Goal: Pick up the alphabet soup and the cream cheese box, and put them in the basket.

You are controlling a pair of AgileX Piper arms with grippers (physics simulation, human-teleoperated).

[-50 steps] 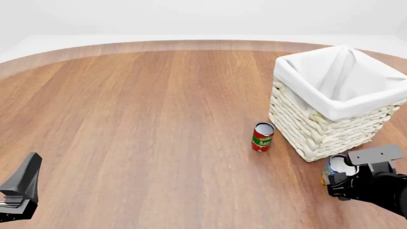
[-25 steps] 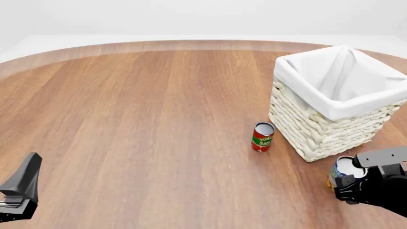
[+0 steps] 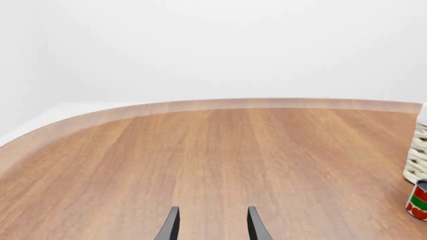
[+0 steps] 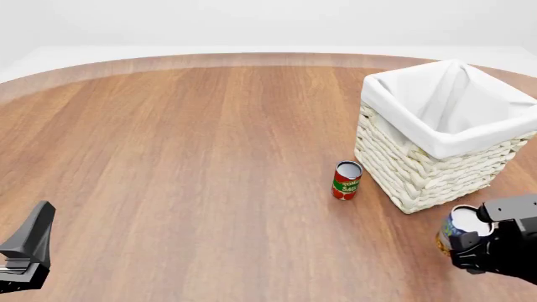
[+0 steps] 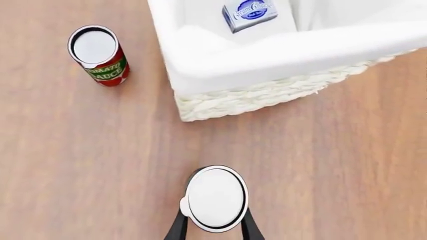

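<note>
My left gripper [image 4: 21, 255] waits at the near left of the table [image 4: 193, 145], its fingers [image 3: 171, 227] apart with nothing between them, well away from everything the task names. Further right, the tomato sauce can [image 4: 346, 180] stands upright just beside the basket [image 4: 411, 170], and I leave it alone. Inside the basket, on the white lining, the cream cheese box [image 5: 250, 13] already lies, so that half looks done. At the far right my right gripper [image 5: 213, 225] is clamped on the alphabet soup [image 5: 215, 198], one finger on each side of the can, which stands upright with its long axis vertical. The basket's open top lies ahead of this hand and higher than the can, so I judge the right arm must lift first, then carry forward over the near rim
</note>
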